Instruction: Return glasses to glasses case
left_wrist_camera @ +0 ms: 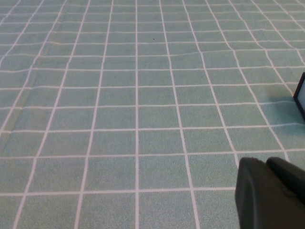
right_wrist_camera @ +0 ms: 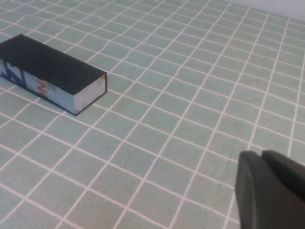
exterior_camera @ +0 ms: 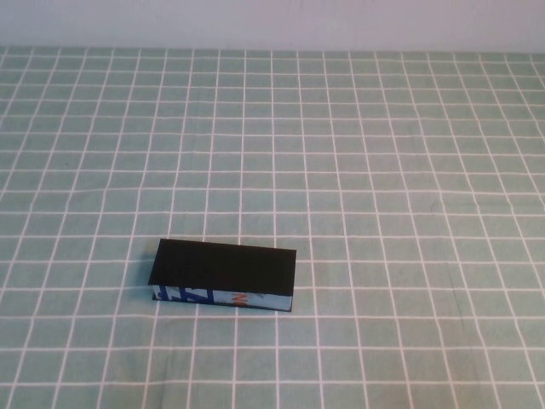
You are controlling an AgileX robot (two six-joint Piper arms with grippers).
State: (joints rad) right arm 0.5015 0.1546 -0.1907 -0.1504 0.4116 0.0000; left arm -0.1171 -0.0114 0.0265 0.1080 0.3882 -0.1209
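Observation:
The glasses case (exterior_camera: 223,268) lies closed at the front left of the table, black lid on top, white front side with blue and orange print facing me. It also shows in the right wrist view (right_wrist_camera: 47,71), and its corner just shows in the left wrist view (left_wrist_camera: 301,95). The glasses are out of view. My left gripper (left_wrist_camera: 264,163) is shut and empty, low over the cloth beside the case. My right gripper (right_wrist_camera: 262,155) is shut and empty, well off to the case's right. Neither gripper shows in the high view.
A green tablecloth with a white grid (exterior_camera: 383,170) covers the whole table. A pale wall (exterior_camera: 272,21) runs along the far edge. Nothing else stands on the cloth.

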